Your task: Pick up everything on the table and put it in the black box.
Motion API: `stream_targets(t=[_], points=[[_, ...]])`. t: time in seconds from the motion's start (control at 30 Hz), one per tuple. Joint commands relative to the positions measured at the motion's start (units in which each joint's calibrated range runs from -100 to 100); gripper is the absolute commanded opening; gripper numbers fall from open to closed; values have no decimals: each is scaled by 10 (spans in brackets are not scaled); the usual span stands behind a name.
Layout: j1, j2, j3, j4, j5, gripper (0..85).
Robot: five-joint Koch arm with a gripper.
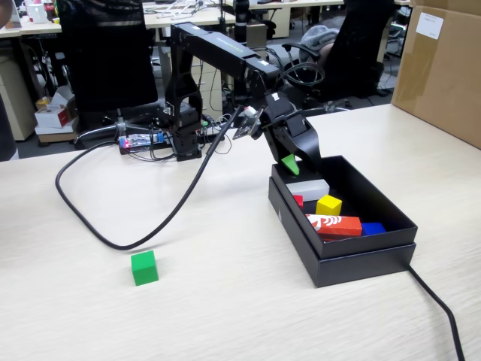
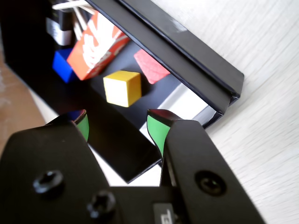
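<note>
My gripper hangs open over the far left end of the black box, with nothing between its green-padded fingers. In the wrist view the gripper looks down into the box. The yellow cube and the red cube lie inside the box. The green cube sits alone on the pale table, well to the left of the box in the fixed view.
Also in the box are a red-and-white carton, a blue block and a white block. A black cable loops behind the green cube. A brown carton stands at the far right.
</note>
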Motion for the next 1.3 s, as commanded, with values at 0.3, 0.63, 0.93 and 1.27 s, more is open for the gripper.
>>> stream_targets(t=[0.3,0.63,0.93,1.27], points=[[-118,-179,4,-37,-80,403],[-243,-86,-72,24,-110,440],[-282,78,2,35,-97,440],[-291,206,125,35,-96,436]])
